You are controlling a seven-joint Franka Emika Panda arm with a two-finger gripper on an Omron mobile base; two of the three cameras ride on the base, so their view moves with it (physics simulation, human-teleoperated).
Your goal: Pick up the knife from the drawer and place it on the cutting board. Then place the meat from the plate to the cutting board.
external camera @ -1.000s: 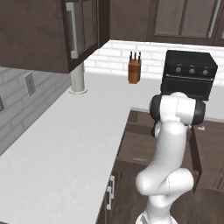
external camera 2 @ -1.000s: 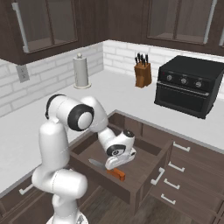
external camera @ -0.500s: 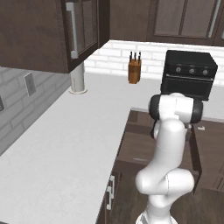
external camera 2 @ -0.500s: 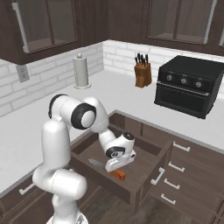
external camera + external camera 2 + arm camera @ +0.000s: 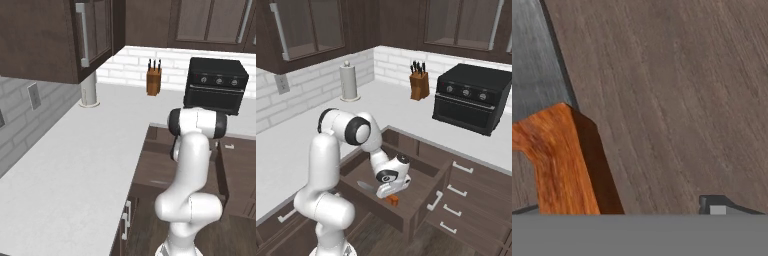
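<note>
Fingers spread wide, gripper (image 5: 387, 192) low over the one knife (image 5: 378, 192) lying flat on the floor of the open drawer (image 5: 421, 202), long axis along the drawer's near side wall, orange handle toward the drawer front, blade pointing left, one knife block (image 5: 419, 85) on the counter (image 5: 286, 150).

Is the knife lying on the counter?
No, the knife lies inside the open drawer, under the gripper.
</note>
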